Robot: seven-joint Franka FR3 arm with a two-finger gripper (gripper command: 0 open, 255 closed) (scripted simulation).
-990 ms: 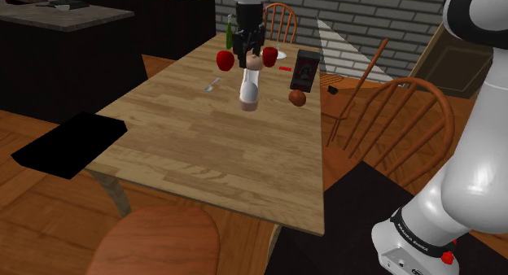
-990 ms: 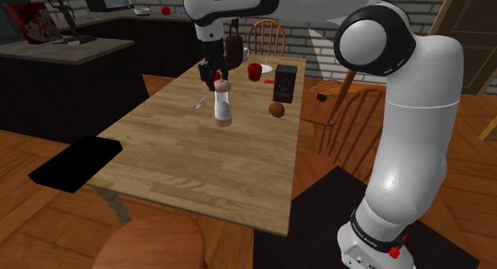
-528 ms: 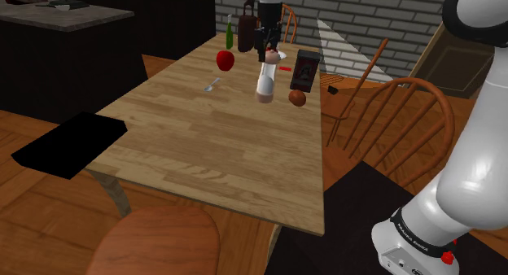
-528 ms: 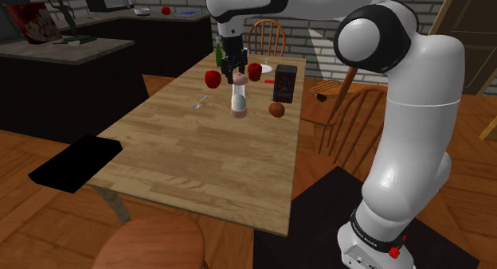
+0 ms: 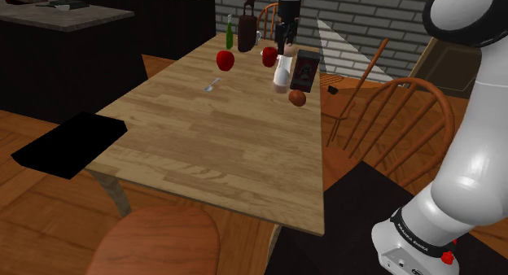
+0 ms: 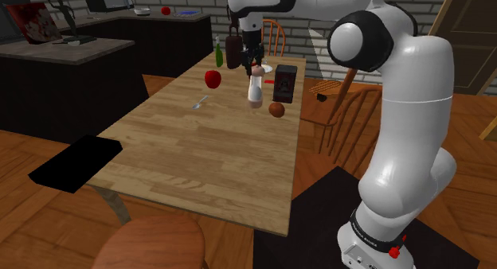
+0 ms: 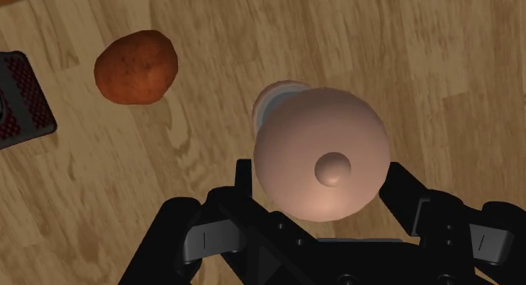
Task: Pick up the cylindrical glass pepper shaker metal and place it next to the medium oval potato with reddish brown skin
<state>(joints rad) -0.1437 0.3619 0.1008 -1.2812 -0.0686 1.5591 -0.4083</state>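
The pepper shaker (image 5: 282, 73) (image 6: 255, 91) has a clear body and a pinkish domed cap (image 7: 324, 153). It hangs upright, low over the wooden table (image 5: 203, 143), and I cannot tell whether its base touches the wood. My gripper (image 5: 283, 49) (image 6: 252, 68) (image 7: 324, 186) is shut on the cap from above, with one black finger on each side. The reddish-brown potato (image 5: 298, 98) (image 6: 276, 110) (image 7: 135, 67) lies on the table a short way from the shaker, toward the shoulder view's lower right.
A dark box (image 5: 306, 68) (image 7: 21, 102) stands just behind the potato. A red apple (image 5: 225, 60), red mug (image 5: 269, 57), green bottle (image 5: 230, 33), dark jug (image 5: 247, 31) and spoon (image 5: 212, 85) sit at the far end. Wooden chairs (image 5: 407, 119) flank the table.
The gripper has carried the shaker toward the shoulder view's upper right, from the table's middle to just beside the potato and the box. It is at about the same height now.
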